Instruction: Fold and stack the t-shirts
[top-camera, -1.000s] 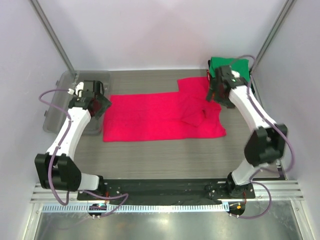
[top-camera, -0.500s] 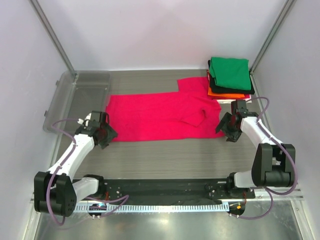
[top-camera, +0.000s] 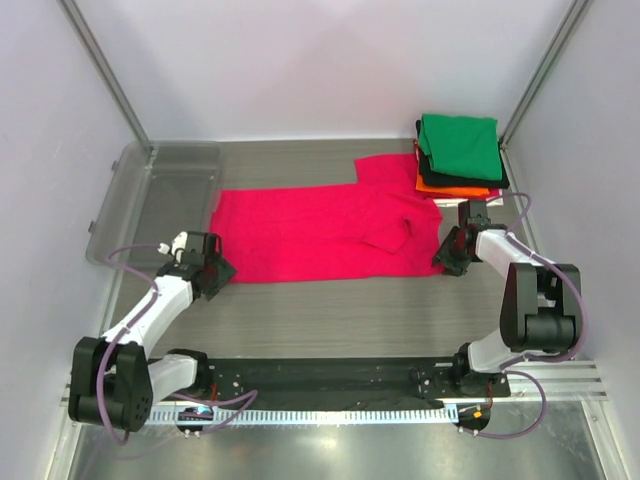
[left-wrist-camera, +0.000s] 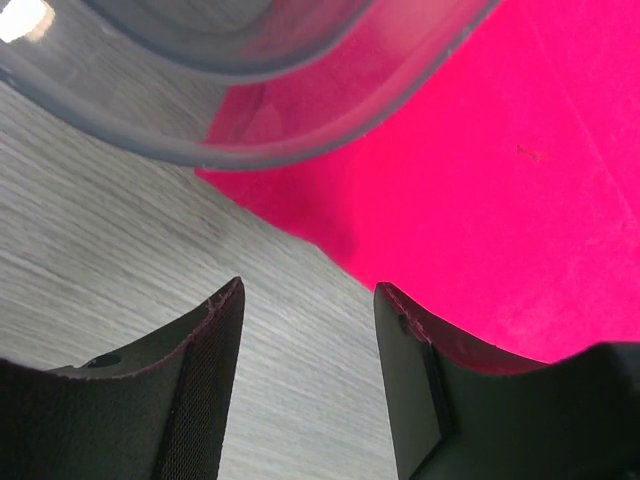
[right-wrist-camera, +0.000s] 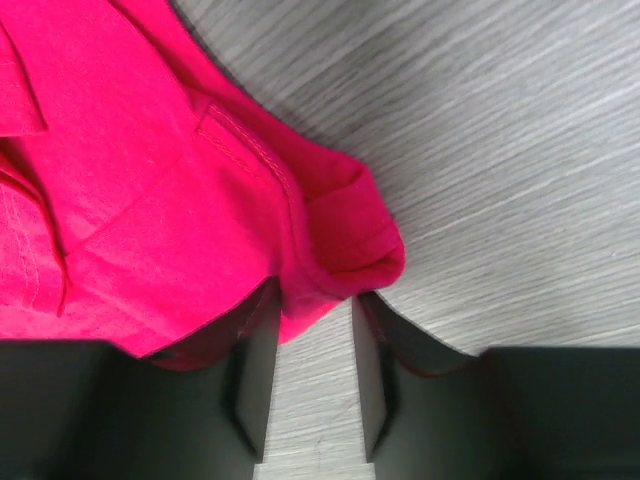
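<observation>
A crimson-pink t-shirt (top-camera: 320, 235) lies spread flat across the middle of the table. My left gripper (top-camera: 218, 272) stands open at its near-left corner. In the left wrist view only bare table shows between the left gripper's (left-wrist-camera: 308, 295) fingers, and the shirt's edge (left-wrist-camera: 500, 150) lies just ahead and beside the right finger. My right gripper (top-camera: 447, 258) is low at the near-right corner. In its wrist view the right gripper (right-wrist-camera: 312, 295) is half narrowed, the bunched pink corner (right-wrist-camera: 345, 250) sits between the tips, and table still shows in the gap.
A stack of folded shirts (top-camera: 458, 150), green on top over black, orange and white, sits at the back right. A clear plastic tub (top-camera: 150, 200) stands at the left, and its rim (left-wrist-camera: 250, 150) shows close above the left fingers.
Both arms have come forward and down, the left from the tub and the right from the stack, to the pink shirt's near corners. The right jaws have narrowed around the corner.
</observation>
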